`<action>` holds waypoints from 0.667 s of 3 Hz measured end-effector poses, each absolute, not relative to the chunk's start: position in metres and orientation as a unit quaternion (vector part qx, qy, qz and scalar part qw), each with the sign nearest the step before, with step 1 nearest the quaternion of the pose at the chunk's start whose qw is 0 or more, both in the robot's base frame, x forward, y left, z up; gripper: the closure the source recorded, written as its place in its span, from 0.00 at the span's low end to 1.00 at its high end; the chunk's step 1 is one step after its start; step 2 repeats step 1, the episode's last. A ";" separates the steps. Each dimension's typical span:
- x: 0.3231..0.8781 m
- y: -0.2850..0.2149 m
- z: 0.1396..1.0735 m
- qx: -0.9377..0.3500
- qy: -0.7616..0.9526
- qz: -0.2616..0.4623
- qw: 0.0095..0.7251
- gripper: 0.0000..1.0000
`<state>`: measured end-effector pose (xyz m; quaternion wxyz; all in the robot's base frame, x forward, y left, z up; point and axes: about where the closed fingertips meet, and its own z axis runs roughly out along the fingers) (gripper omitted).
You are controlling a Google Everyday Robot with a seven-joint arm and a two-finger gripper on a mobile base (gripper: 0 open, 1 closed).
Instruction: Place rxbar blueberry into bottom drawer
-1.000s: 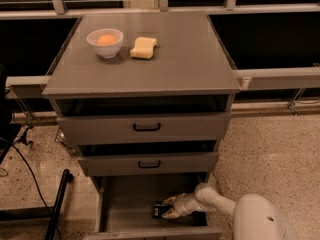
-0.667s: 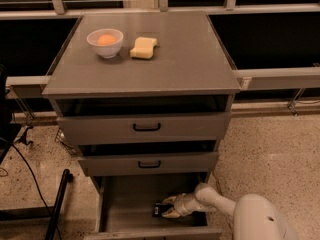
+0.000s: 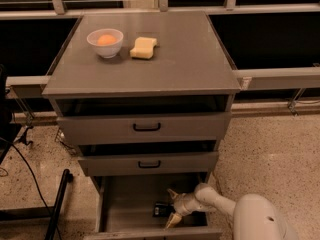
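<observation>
Hand [image 3: 168,208] is down inside the bottom drawer [image 3: 125,206], right of centre, at the end of a pale arm [image 3: 215,201] that comes in from the lower right. Two fingers, both visible: upper finger [image 3: 172,194] points up-left, lower finger [image 3: 172,220] points down-left towards the drawer's front wall. They are spread wide apart; the hand is released and grips nothing.

Rxbar blueberry [image 3: 160,210]: one, dark wrapper, lying flat on the grey drawer floor. It sits at the mouth of the spread fingers, between their tips. Whether either finger touches it cannot be told.

Count of drawers: three. Bottom one is pulled out far, interior exposed. Top drawer [image 3: 145,128] and middle drawer [image 3: 147,164] each stand a little way out, each with one black handle.

On the cabinet top [image 3: 190,59], rear left: one white bowl [image 3: 105,43] with one orange round thing [image 3: 105,39] in it. Just beside it to the right, apart from it, one yellow sponge [image 3: 143,47].

Speckled floor [image 3: 270,154] around the cabinet. One black cable [image 3: 22,161] and one black pole [image 3: 57,204] at the left.
</observation>
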<state>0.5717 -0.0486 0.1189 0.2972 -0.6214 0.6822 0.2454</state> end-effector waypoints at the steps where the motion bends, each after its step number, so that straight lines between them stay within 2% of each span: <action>1: 0.572 -0.049 0.119 -0.621 0.682 0.245 0.297 0.00; 2: 0.572 -0.049 0.119 -0.621 0.682 0.245 0.297 0.00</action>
